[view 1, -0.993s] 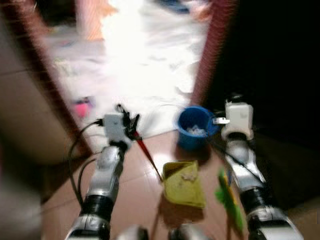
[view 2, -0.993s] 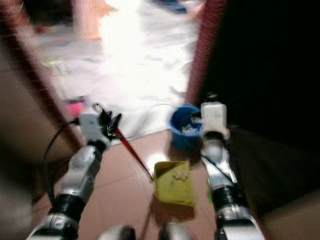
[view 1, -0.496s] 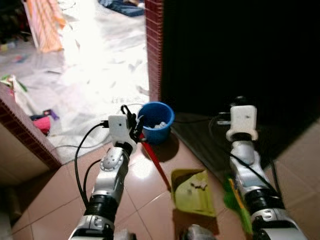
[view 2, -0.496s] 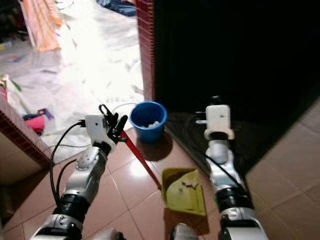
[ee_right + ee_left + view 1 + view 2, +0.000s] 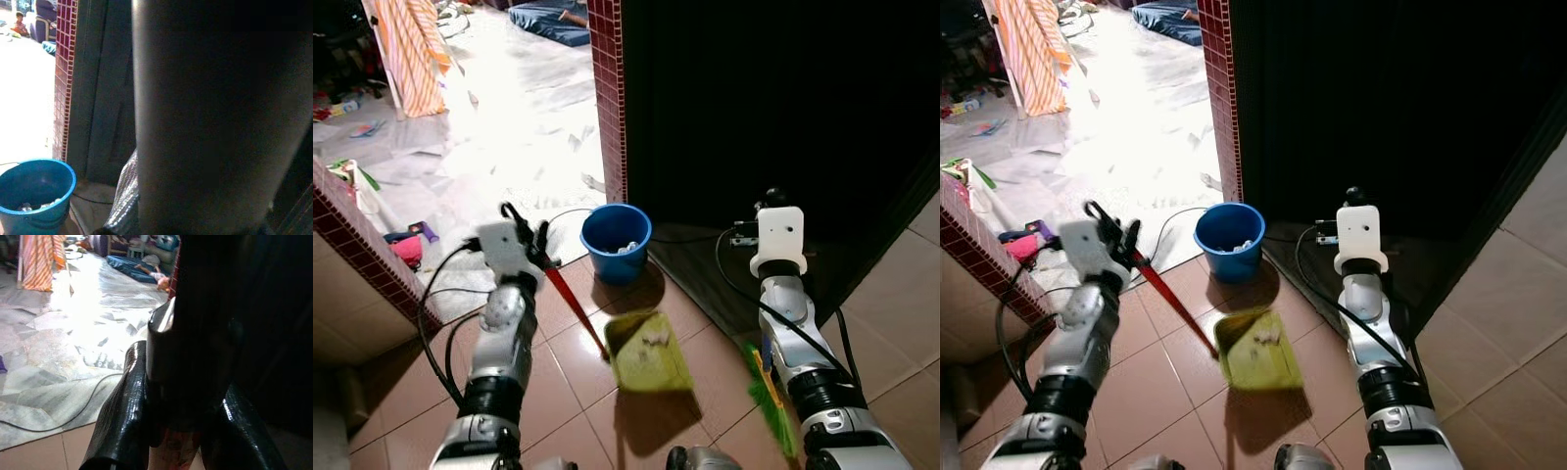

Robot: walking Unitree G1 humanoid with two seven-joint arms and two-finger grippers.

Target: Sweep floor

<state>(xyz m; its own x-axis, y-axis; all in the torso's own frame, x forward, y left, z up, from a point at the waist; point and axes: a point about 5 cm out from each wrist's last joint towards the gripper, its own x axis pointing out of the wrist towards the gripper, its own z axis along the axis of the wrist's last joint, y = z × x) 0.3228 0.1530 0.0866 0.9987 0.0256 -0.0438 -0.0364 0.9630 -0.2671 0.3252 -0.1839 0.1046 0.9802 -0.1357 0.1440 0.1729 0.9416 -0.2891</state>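
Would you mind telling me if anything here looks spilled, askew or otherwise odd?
Nothing looks spilled. The yellow dustpan, carried by its red handle in the left hand, hangs tilted with white scraps on it, short of the blue bucket, which already holds similar scraps.

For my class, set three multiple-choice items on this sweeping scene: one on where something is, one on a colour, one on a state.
1. Where is the bucket?
A. On the tiles by the red brick pillar
B. On the dustpan
C. Under the striped cloth

2. What colour is the dustpan?
A. Blue
B. Yellow-green
C. White

3. What is the left tool doing?
A. Hanging idle, open
B. Shut on the red handle
C. Resting inside the bucket

Answers: 1 A, it stands at the pillar's foot. 2 B, its pan is yellow-green with white scraps in it. 3 B, the fingers clamp the red handle that runs down to the dustpan.
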